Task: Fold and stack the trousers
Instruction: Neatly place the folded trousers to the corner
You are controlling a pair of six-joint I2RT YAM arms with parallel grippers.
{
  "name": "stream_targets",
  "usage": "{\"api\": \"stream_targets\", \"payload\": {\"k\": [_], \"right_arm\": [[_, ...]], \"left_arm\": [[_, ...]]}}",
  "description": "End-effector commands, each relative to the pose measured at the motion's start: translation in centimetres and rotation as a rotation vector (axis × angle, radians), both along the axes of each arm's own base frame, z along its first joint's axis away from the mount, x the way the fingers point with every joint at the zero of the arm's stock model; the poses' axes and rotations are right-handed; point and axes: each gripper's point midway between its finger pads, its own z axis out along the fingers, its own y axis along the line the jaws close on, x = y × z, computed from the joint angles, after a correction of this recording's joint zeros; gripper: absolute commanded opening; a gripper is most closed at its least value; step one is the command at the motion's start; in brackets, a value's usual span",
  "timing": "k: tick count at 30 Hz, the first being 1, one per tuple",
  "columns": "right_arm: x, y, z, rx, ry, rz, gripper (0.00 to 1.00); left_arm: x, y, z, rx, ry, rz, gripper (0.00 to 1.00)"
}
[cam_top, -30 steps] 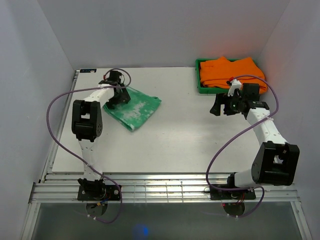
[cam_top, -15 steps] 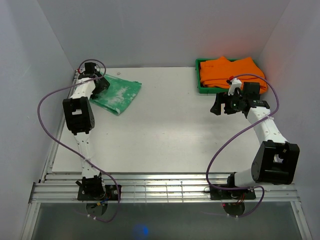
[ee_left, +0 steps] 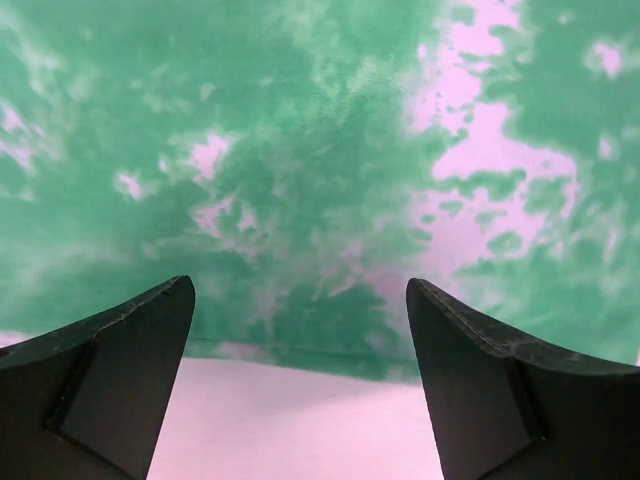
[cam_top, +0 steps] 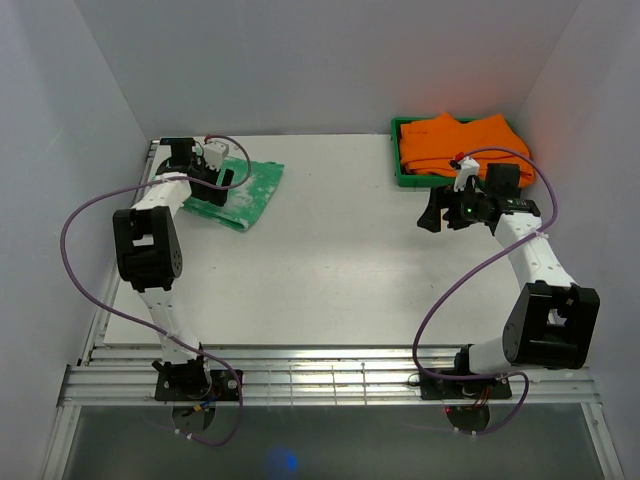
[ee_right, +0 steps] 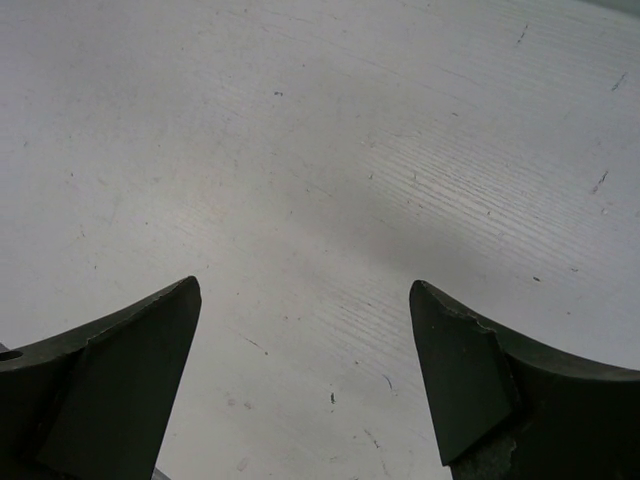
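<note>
Trousers (cam_top: 250, 188) lie folded at the far left corner of the table (cam_top: 340, 260). Left gripper (ee_left: 300, 385) hangs just over them, jaws wide, gripping nothing; right gripper (ee_right: 305, 380), equally wide, hovers over bare tabletop near the bin (cam_top: 396, 172) of orange garments (cam_top: 455, 140)

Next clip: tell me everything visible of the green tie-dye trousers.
The trousers are soft cloth, green with white mottled blotches. They are folded into a compact, roughly rectangular bundle that lies flat near the far left corner of the table, slanted to its edges. Legs and waistband cannot be told apart. One folded edge shows in the left wrist view. The left gripper hangs over the bundle, jaws open, gripping nothing; whether it touches the cloth is unclear.
</note>
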Motion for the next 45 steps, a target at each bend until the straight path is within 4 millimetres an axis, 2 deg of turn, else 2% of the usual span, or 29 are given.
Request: {"api": "stream_targets", "payload": {"k": [1,4,5,6,7,8,9,10,13,14,15,18,20,22,25,28,29,33,38,40,43,45], "right_arm": [[0.2,0.3,2.1,0.011,-0.058,0.035,0.90],[0.0,0.3,2.1,0.008,-0.059,0.036,0.90],[-0.1,0.2,2.1,0.004,-0.061,0.036,0.90],[-0.2,0.2,2.1,0.001,-0.062,0.037,0.90],[-0.3,0.2,2.0,-0.003,-0.061,0.037,0.90],[-0.3,0.1,2.0,-0.009,-0.063,0.036,0.90],[-0.4,0.0,1.9,-0.011,-0.059,0.035,0.90],[-0.3,0.0,2.0,-0.016,-0.062,0.035,0.90],[-0.4,-0.1,1.9,-0.026,-0.062,0.037,0.90],[-0.4,-0.3,2.0,-0.030,-0.065,0.036,0.90],[-0.4,-0.3,1.8,-0.034,-0.063,0.037,0.90],[-0.4,-0.4,1.7,-0.039,-0.061,0.038,0.90],[-0.4,-0.3,1.5,-0.034,-0.055,0.041,0.90],[-0.4,-0.3,1.3,-0.030,-0.048,0.042,0.90],[-0.4,-0.3,1.3,-0.030,-0.047,0.042,0.90],[-0.5,-0.3,1.3,-0.034,-0.050,0.040,0.90],[-0.6,-0.4,1.3,-0.036,-0.051,0.040,0.90],[-0.8,-0.3,0.9,-0.037,-0.042,0.042,0.90],[-0.8,-0.3,0.6,-0.032,-0.033,0.042,0.90],[-0.7,-0.3,0.6,-0.026,-0.027,0.038,0.90],[-0.8,-0.1,0.3,-0.015,-0.015,0.039,0.90],[-0.8,-0.1,0.3,-0.012,-0.012,0.038,0.90]], "left_arm": [[0.6,0.5,4.1,0.122,-0.114,-0.324,0.98],[1.6,0.5,2.4,0.088,-0.064,-0.317,0.96],[1.5,0.5,-0.3,0.058,0.006,-0.308,0.95],[2.6,0.6,0.1,0.054,-0.003,-0.308,0.93],[2.8,0.3,-0.8,0.035,0.023,-0.304,0.93],[2.6,0.0,-3.2,0.000,0.077,-0.303,0.93],[3.4,0.1,-3.1,-0.007,0.070,-0.288,0.92],[3.5,0.1,-3.9,-0.023,0.088,-0.268,0.92],[3.6,0.3,-7.0,-0.101,0.175,-0.164,0.88],[3.3,0.3,-7.8,-0.141,0.211,-0.096,0.88],[3.1,1.0,-9.1,-0.134,0.243,-0.027,0.88],[2.9,2.3,-10.5,-0.177,0.293,0.202,0.88],[2.8,4.2,-11.6,-0.157,0.317,0.341,0.88],[2.8,5.1,-12.7,-0.176,0.338,0.457,0.87],[3.9,5.9,-12.2,-0.184,0.308,0.437,0.86],[5.2,7.8,-12.2,-0.134,0.259,0.448,0.88],[5.9,9.3,-12.4,-0.112,0.233,0.479,0.88],[6.8,11.8,-13.0,-0.156,0.211,0.563,0.87],[6.4,11.7,-13.9,-0.224,0.218,0.631,0.87],[6.4,10.6,-14.2,-0.305,0.237,0.645,0.87],[7.5,9.8,-13.7,-0.351,0.208,0.620,0.88],[8.2,10.0,-13.2,-0.349,0.176,0.616,0.89]]}}
